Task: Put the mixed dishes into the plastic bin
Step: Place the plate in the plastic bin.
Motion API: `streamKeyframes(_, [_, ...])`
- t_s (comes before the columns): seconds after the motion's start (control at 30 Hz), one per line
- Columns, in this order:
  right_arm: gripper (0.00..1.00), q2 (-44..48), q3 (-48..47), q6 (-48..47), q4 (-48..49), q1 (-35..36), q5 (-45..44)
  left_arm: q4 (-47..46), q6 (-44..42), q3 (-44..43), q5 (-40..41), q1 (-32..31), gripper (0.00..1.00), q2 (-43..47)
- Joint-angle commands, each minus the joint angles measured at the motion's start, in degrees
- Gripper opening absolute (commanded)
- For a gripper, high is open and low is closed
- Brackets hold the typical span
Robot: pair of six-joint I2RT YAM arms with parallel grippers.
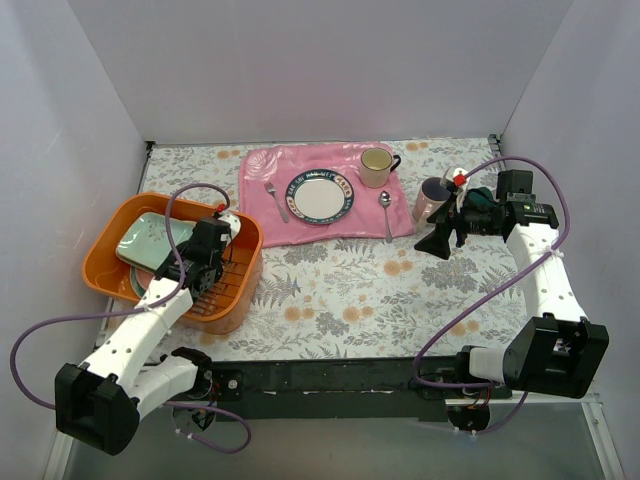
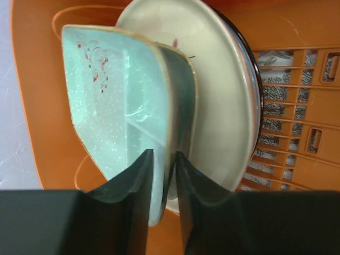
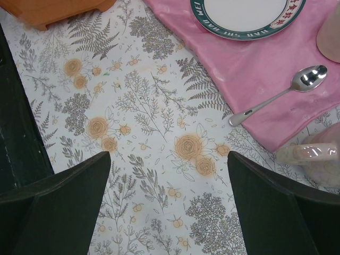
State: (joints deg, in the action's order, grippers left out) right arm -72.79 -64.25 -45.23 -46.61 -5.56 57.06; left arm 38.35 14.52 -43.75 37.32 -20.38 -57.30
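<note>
The orange plastic bin point(image 1: 100, 262) point(image 2: 32, 106) sits at the left of the table. Inside it a pale green rectangular dish point(image 1: 150, 240) point(image 2: 117, 106) leans on edge against a cream plate point(image 2: 223, 106). My left gripper point(image 1: 192, 262) point(image 2: 163, 155) reaches into the bin, its jaws pinched narrowly on the dish's near rim. At the right, my right gripper point(image 1: 437, 245) point(image 3: 169, 159) hangs wide open over bare tablecloth, holding nothing. A pink mug point(image 1: 432, 197) point(image 3: 313, 156) stands just beyond it. Something dark green point(image 1: 482, 198) sits half hidden behind that wrist.
A pink cloth mat point(image 1: 300, 225) lies at the back centre. On it are a white plate with a dark blue rim point(image 1: 321, 195) point(image 3: 249, 13), a cream-yellow mug point(image 1: 376, 167), a spoon point(image 1: 386, 215) point(image 3: 281, 90) and a fork point(image 1: 275, 200).
</note>
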Motion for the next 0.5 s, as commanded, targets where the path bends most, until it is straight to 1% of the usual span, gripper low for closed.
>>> streamKeyframes(0.0, [0.99, 1.43, -0.09, -0.30, -0.06, 0.03, 1.57, -3.37, -0.37, -0.37, 3.72, 0.43, 0.28, 2.37])
streamKeyframes(0.07, [0.98, 1.43, -0.09, -0.38, -0.15, 0.03, 1.57, -2.93, -0.02, -0.90, 3.81, 0.52, 0.38, 2.28])
streamKeyframes(0.13, [0.99, 1.34, -0.09, -0.38, -0.23, 0.03, 1.57, -2.49, 0.33, -1.43, 3.81, 0.43, 0.44, 2.37])
streamKeyframes(0.17, [0.98, 1.43, -0.09, -0.38, -0.15, 0.03, 1.57, -2.31, 0.85, -2.13, 3.90, 0.43, 0.52, 2.28])
streamKeyframes(0.2, [0.99, 1.43, -0.09, -0.38, -0.23, 0.03, 1.65, -2.14, 1.03, -2.65, 3.90, 0.43, 0.57, 2.28])
streamKeyframes(0.23, [0.99, 1.43, -0.09, -0.38, -0.32, 0.03, 1.57, -1.70, 1.29, -3.09, 3.90, 0.43, 0.59, 2.10])
streamKeyframes(0.37, [0.99, 1.43, -0.18, -0.38, -0.32, 0.03, 1.39, 0.23, 3.31, -5.73, 2.76, 0.52, 0.73, 1.93])
streamKeyframes(0.47, [0.99, 1.25, -0.44, -0.38, -0.41, 0.03, 1.39, 1.99, 5.16, -7.58, 1.97, 0.52, 0.79, 1.93])
